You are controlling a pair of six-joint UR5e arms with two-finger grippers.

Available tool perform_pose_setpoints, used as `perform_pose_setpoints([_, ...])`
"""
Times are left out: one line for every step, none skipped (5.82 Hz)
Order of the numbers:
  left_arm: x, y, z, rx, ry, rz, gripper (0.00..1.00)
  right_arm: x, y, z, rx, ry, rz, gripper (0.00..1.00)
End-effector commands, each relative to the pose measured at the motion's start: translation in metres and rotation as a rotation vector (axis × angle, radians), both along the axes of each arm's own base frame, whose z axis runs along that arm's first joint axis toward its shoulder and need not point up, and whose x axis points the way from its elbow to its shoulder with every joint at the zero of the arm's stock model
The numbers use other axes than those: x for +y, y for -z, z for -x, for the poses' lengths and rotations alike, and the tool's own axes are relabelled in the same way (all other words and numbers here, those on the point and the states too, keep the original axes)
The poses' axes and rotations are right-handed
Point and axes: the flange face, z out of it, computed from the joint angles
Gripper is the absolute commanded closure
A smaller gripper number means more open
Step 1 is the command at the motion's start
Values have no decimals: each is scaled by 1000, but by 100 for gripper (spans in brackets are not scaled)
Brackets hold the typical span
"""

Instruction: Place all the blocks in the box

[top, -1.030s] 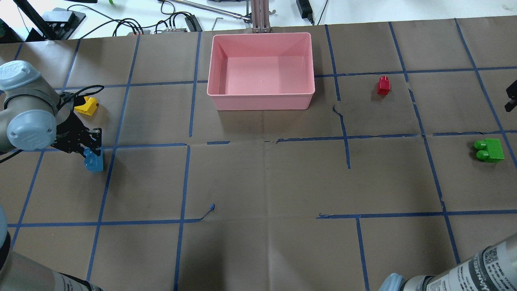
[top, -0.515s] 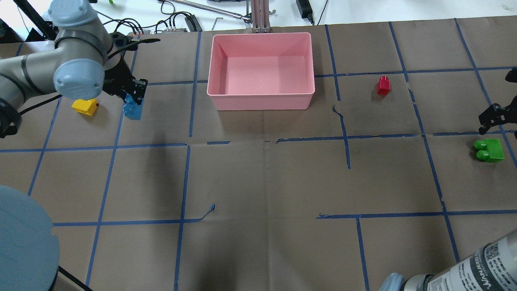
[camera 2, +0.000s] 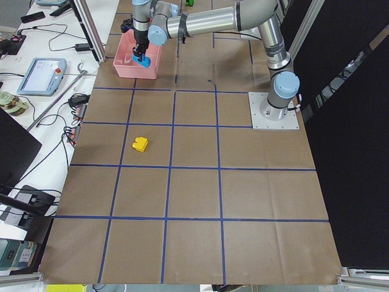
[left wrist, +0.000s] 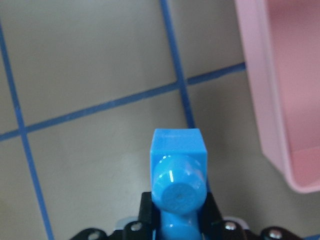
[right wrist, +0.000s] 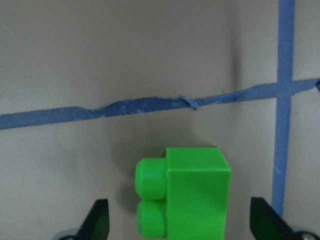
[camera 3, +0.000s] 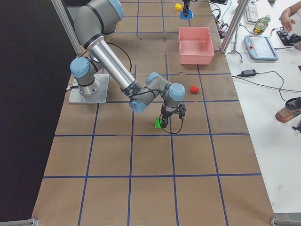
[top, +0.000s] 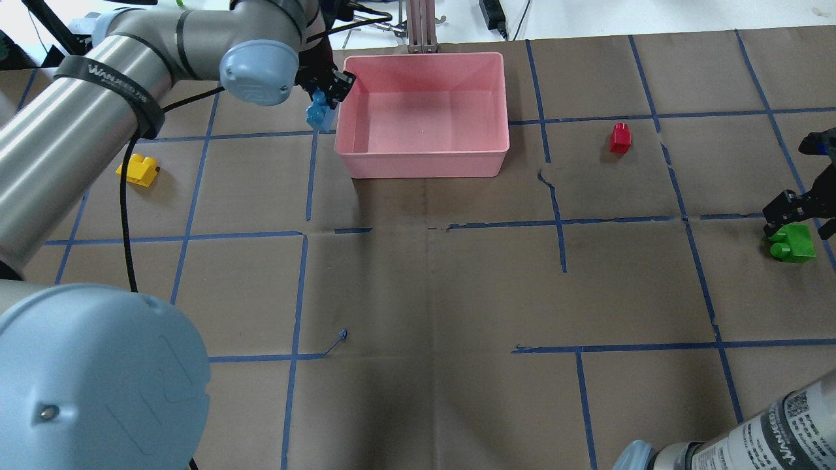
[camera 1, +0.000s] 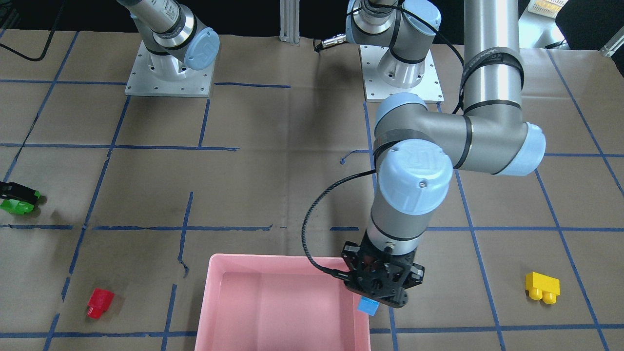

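My left gripper is shut on the long blue brick and holds it in the air just outside the left wall of the pink box. The left wrist view shows the blue brick beside the box's wall. My right gripper is open, with a finger on each side of the green brick, which lies on the table. The red brick lies right of the box. The yellow brick lies far left.
The table is covered in brown paper with a blue tape grid. Cables and a metal post stand behind the box's far edge. My left arm stretches over the table's left side.
My left gripper carried the blue brick from the near left, past the yellow brick, up to the box's left wall. My right gripper moved in from the right edge to over the green brick.
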Motion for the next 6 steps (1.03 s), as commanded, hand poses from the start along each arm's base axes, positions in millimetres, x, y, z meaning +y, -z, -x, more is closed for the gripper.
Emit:
perform_pose_setpoints([-12, 24, 57, 2, 74, 35, 100, 3, 19, 11, -14, 13, -28, 4])
perform_pose_setpoints([-18, 30, 61, 3, 77, 43, 73, 1, 16, 13, -7, 26, -22, 26])
perform_pose_setpoints([-12, 23, 58, 4, 76, 34, 1, 1, 12, 13, -2, 29, -16, 47])
perform_pose_setpoints([-4, 3, 29, -11, 41, -6, 1, 0, 9, 12, 2, 27, -10, 70])
perform_pose_setpoints([-5, -15, -31, -10, -39, -11, 1, -4, 0, 9, 9, 21, 7, 76])
perform_pose_setpoints([-4, -29, -97, -12, -132, -5, 1, -20, -45, 17, 60, 33, 66, 76])
